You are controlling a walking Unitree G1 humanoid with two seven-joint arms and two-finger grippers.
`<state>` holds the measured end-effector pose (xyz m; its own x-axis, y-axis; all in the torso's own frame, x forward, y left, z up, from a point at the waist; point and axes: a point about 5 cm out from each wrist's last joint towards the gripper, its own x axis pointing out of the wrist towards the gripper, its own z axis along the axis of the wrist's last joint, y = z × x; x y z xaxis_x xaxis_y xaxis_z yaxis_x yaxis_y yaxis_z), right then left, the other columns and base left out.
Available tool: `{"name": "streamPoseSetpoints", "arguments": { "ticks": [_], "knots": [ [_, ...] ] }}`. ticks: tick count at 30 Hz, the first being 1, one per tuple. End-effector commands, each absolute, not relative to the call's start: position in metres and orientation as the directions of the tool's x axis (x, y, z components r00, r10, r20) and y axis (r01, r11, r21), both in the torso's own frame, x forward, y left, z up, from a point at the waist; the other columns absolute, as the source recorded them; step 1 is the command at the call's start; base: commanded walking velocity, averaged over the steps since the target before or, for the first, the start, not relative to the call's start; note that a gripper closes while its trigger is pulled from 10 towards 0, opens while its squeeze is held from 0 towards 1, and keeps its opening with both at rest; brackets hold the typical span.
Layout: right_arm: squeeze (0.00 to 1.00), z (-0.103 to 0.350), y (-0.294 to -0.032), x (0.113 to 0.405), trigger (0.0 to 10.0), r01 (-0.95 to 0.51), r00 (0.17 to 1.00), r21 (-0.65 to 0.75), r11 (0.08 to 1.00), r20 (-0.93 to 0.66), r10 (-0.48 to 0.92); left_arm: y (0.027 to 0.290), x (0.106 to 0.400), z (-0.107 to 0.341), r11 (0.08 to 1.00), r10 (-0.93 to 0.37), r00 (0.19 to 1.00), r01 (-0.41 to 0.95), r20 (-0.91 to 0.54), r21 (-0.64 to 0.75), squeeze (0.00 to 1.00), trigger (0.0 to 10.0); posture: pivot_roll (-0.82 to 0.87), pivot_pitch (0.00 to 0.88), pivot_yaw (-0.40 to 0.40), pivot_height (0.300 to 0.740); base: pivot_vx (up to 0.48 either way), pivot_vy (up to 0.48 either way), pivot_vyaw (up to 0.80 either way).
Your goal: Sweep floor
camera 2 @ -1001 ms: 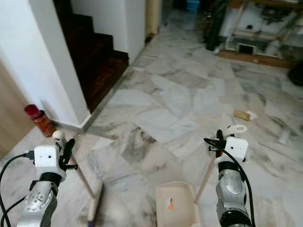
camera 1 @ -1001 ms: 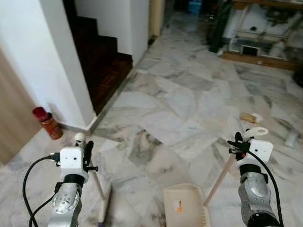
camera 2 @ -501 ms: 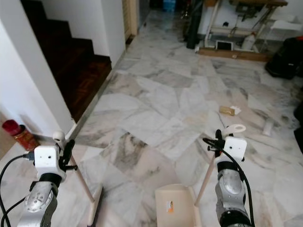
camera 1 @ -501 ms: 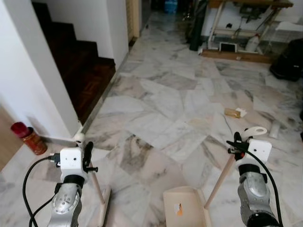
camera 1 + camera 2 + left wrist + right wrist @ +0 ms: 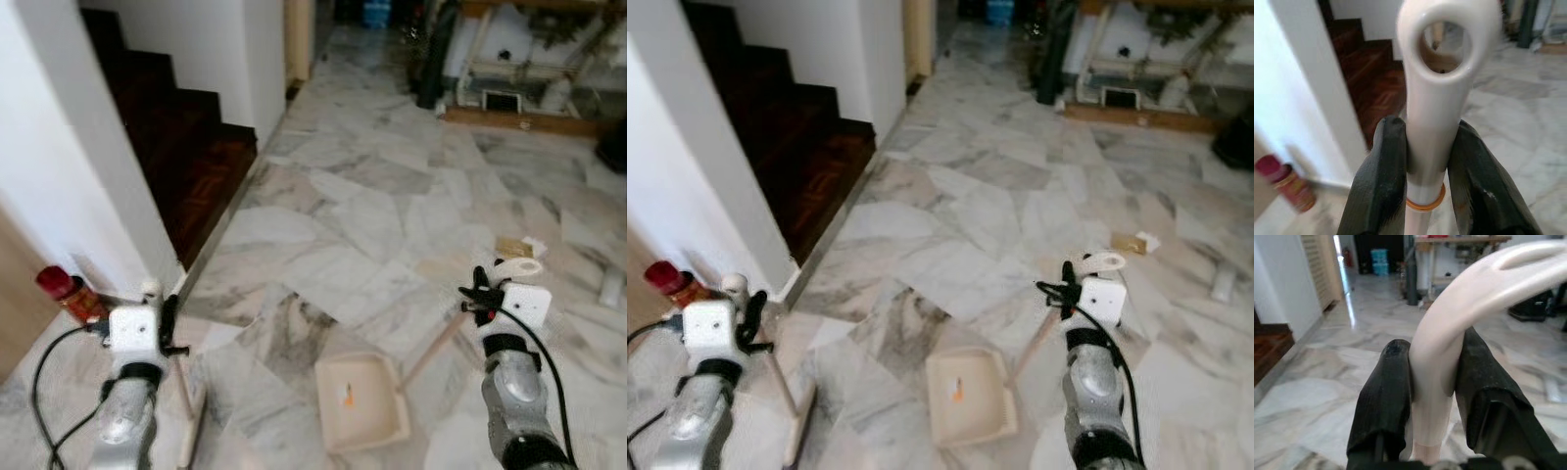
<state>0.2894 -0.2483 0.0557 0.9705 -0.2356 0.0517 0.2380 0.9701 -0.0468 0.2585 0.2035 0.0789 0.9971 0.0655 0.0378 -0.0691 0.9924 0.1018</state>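
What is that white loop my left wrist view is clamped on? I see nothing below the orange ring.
Observer: It is the top of the broom handle; in the head views the stick runs down to a broom head on the marble floor.
Operator: And the other arm?
Observer: The right gripper is shut on the dustpan handle.
Operator: Where is the pan itself?
Observer: The cream dustpan lies on the floor between the two arms.
Operator: Any litter ahead?
Observer: A small tan scrap lies just beyond the right gripper.
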Motion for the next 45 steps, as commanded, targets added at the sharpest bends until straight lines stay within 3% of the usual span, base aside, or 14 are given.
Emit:
{"name": "streamPoseSetpoints", "arguments": {
  "ticks": [1,6,26,45],
  "knots": [
    [0.0,0.066,-0.246,0.296,10.0,0.227,0.97,-0.053,0.972,0.096,-0.222,0.21,0.258,0.085,0.991,0.078,0.994,-0.085,0.07,0.099,0.0,10.0,0.02,0.0,-0.006,0.74,0.255,0.0,-0.44],
    [0.0,0.065,-0.246,0.295,10.0,0.226,0.97,-0.051,0.973,0.098,-0.22,0.209,0.26,0.085,0.991,0.079,0.994,-0.086,0.072,0.099,0.0,10.0,0.02,0.0,-0.004,0.74,0.259,0.0,-0.68],
    [0.0,0.07,-0.246,0.291,10.0,0.24,0.963,-0.049,0.97,0.141,-0.231,0.214,0.271,0.085,0.99,0.085,0.992,-0.095,0.092,0.104,0.0,10.0,0.01,0.0,-0.007,0.74,0.264,0.0,0.0],
    [0.0,0.074,-0.259,0.214,10.0,0.349,0.926,-0.108,0.931,0.196,-0.324,0.208,0.248,0.079,0.991,0.044,0.994,-0.056,0.1,0.119,0.0,10.0,-0.03,0.0,0.011,0.74,0.264,0.0,0.0]
  ]
}}
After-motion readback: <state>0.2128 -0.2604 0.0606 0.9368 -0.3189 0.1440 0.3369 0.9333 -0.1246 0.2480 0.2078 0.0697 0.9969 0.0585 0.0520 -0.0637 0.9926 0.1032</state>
